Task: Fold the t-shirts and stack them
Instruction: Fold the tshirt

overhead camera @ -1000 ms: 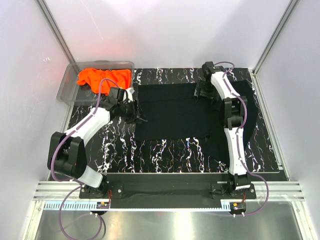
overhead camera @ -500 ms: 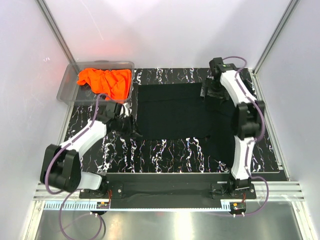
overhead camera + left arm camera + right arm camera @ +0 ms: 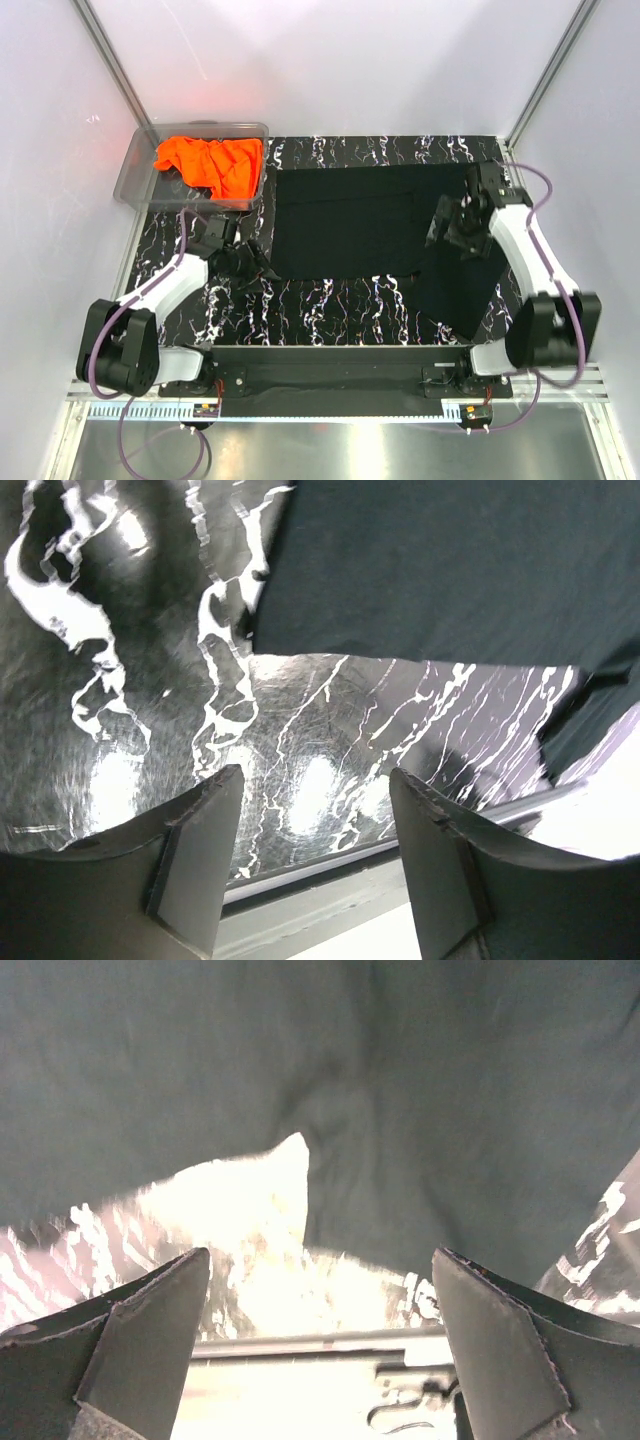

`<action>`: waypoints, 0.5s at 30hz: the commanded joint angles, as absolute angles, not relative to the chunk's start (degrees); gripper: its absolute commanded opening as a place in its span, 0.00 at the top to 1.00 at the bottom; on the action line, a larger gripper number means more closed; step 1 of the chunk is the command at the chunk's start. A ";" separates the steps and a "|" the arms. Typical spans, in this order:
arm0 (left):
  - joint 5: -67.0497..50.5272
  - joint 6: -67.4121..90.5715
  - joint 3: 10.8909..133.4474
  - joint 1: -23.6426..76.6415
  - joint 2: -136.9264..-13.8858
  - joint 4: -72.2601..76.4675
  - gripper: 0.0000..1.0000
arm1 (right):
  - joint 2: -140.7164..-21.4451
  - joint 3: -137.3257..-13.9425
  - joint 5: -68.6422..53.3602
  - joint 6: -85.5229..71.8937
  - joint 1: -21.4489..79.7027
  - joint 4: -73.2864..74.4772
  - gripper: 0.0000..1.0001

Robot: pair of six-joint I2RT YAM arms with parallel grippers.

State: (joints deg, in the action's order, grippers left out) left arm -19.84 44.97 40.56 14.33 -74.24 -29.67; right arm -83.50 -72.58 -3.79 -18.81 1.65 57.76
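The black t-shirt (image 3: 350,222) lies spread flat on the marbled mat, one part trailing toward the front right (image 3: 455,295). It fills the top of the left wrist view (image 3: 450,570) and of the right wrist view (image 3: 300,1060). The orange t-shirt (image 3: 212,163) lies crumpled in the clear bin at the back left. My left gripper (image 3: 262,268) is open and empty, low over the mat just off the black shirt's front left corner. My right gripper (image 3: 440,232) is open and empty above the shirt's right side.
The clear plastic bin (image 3: 135,175) sits at the back left corner. The black marbled mat (image 3: 330,305) covers the table. White walls with metal rails stand on both sides and behind. A metal rail (image 3: 340,385) runs along the front edge by the arm bases.
My right arm has swung from the back of the shirt out to the right and nearer. My left gripper has drawn back toward the front left, off the shirt's left edge.
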 commanded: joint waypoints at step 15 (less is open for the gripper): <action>-14.42 66.62 37.79 13.71 -80.33 -16.52 0.58 | -57.04 -57.74 -10.90 -27.60 2.11 55.46 0.11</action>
